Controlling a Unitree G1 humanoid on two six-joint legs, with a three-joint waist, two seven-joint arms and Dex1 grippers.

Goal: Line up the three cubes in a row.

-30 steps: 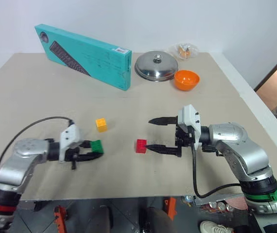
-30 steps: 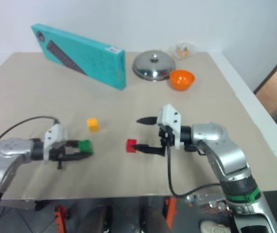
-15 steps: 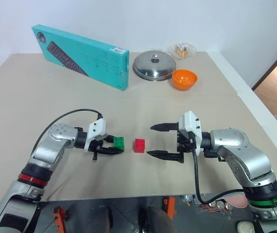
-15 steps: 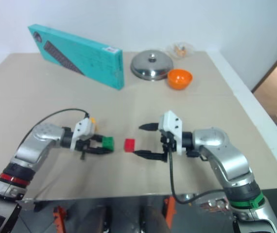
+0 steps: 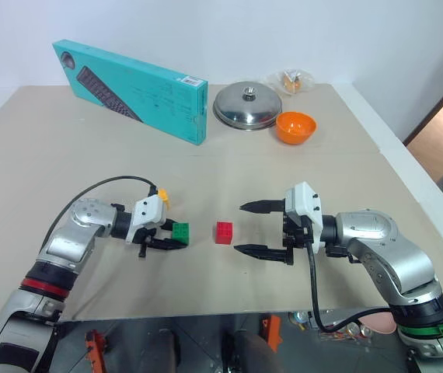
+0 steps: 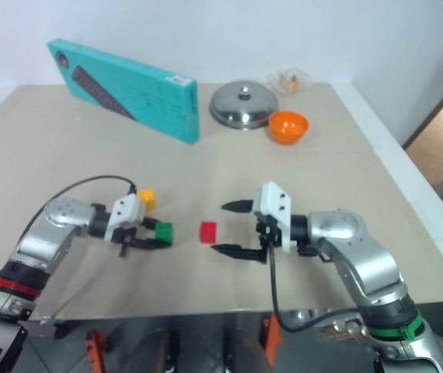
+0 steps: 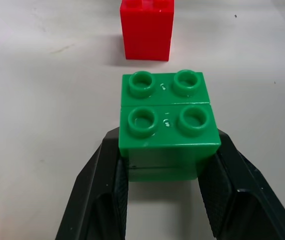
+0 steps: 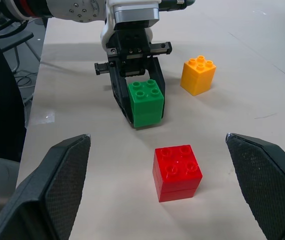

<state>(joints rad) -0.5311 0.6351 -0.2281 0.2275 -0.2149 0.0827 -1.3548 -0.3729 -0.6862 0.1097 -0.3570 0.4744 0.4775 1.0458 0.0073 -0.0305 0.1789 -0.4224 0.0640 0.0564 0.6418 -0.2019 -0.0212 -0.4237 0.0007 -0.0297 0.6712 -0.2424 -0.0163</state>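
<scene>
Left gripper (image 5: 176,236): fingers clamped on the green cube (image 5: 180,231), one finger on each side wall, studs up; the cube sits at the fingertips, low over the table (image 5: 66,171).
Green cube: left of the red cube (image 5: 223,232), a clear gap between them, roughly level with it across the table.
Red cube: stands free on the table, between the two grippers, just ahead of the right gripper's fingertips and outside its jaws.
Right gripper (image 5: 244,228): fingers spread wide, nothing between them, pointing at the red cube.
Yellow-orange cube (image 6: 147,198): on the table just behind the left gripper, farther back than the other two cubes, touched by neither gripper.
</scene>
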